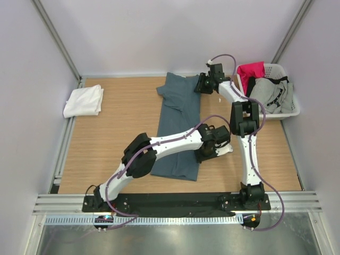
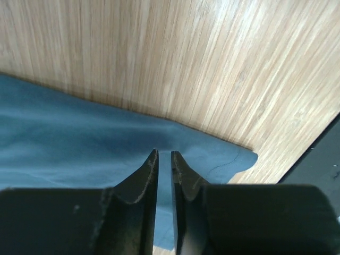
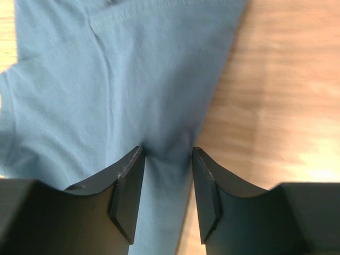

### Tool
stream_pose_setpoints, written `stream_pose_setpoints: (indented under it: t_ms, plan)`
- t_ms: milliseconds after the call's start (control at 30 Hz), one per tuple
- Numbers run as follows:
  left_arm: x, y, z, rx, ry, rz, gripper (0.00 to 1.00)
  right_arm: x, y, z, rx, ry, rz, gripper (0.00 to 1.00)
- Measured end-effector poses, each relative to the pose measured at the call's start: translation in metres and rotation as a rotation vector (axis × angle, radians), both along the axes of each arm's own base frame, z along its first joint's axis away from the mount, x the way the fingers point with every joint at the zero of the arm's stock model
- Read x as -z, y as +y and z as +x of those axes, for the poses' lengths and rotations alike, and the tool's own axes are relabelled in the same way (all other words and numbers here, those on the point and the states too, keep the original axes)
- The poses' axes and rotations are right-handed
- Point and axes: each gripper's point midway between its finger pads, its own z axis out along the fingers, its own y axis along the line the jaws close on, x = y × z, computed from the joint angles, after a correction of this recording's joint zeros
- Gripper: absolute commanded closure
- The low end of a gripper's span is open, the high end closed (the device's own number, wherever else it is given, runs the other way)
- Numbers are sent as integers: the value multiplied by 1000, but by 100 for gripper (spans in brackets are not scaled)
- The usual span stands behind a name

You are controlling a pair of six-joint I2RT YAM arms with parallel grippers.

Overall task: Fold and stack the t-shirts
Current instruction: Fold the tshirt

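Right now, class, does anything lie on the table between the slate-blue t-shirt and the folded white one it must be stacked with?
Nothing visible does. Only bare table lies between the slate-blue t-shirt and the white t-shirt at the far left; the basket sits on the opposite side.

Left arm (image 1: pixel 171 142) and right arm (image 1: pixel 248 156): white links, black joint housings, each trailed by a looping lilac cable (image 1: pixel 226 54). Bases (image 1: pixel 249 197) black. Fingers (image 2: pixel 142 183) black, tapered, edges scuffed pale.

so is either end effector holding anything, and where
nothing clearly held: right end effector open astride the blue t-shirt, far edge; left end effector, barely parted at its near corner, cannot be told
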Motion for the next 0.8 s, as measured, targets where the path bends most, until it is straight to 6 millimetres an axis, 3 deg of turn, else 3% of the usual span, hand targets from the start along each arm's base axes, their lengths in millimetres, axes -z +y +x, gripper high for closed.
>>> stream_pose_setpoints:
  t_ms: [133, 200, 300, 400, 500, 567, 633, 700, 800]
  plan:
    - [-1, 14, 10, -9, -91, 43, 73, -12, -17, -16, 33, 23, -41, 51]
    - [-8, 30, 13, -19, -123, 67, 70, -33, -29, -27, 56, 20, -46, 50]
    - [-34, 62, 22, -58, -183, 70, 64, -74, -55, -54, 102, 11, -39, 50]
    - [-75, 98, 36, -149, -241, 16, 52, -118, -79, -99, 144, 7, 15, 50]
    - [-112, 130, 57, -318, -259, -81, 46, -143, -85, -156, 154, 42, 130, 50]
    - [-125, 154, 76, -483, -225, -143, 45, -136, -71, -196, 136, 116, 238, 50]
    - [-123, 177, 94, -653, -151, -189, 46, -108, -49, -240, 112, 265, 336, 50]
    - [-107, 198, 105, -807, -52, -210, 48, -70, -32, -283, 100, 441, 391, 50]
    - [-69, 216, 92, -964, 147, -204, 49, -28, -16, -347, 102, 680, 423, 50]
